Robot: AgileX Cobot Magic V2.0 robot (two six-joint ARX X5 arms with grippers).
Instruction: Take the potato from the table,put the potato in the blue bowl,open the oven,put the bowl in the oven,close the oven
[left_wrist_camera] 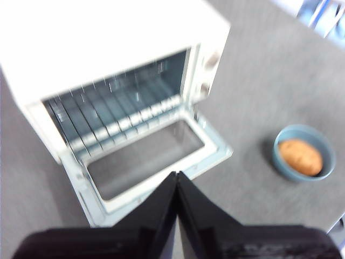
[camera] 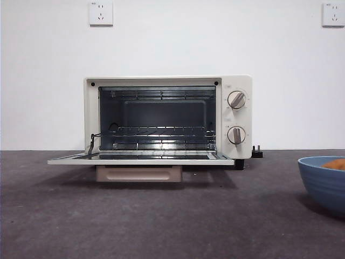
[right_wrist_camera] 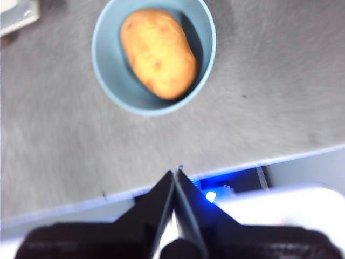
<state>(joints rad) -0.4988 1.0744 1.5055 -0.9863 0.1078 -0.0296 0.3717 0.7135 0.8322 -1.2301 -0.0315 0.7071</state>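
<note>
The cream oven (camera: pixel 167 116) stands at the back middle of the table (camera: pixel 161 216), its glass door (camera: pixel 140 159) folded down flat and the wire rack inside showing. The blue bowl (camera: pixel 325 182) sits at the right edge of the front view with the orange-brown potato (camera: pixel 337 164) lying in it. In the right wrist view the potato (right_wrist_camera: pixel 158 52) fills the bowl (right_wrist_camera: pixel 108 70), and my right gripper (right_wrist_camera: pixel 177 175) hangs shut well above them. My left gripper (left_wrist_camera: pixel 177 177) is shut, high over the open oven door (left_wrist_camera: pixel 145 156), with the bowl (left_wrist_camera: pixel 283 162) and potato (left_wrist_camera: pixel 300 156) off to one side.
Two wall sockets (camera: pixel 101 13) sit high on the white wall. A black plug (camera: pixel 257 153) lies behind the oven's right side. The table's near edge and a lit blue device (right_wrist_camera: pixel 211 196) show under the right gripper.
</note>
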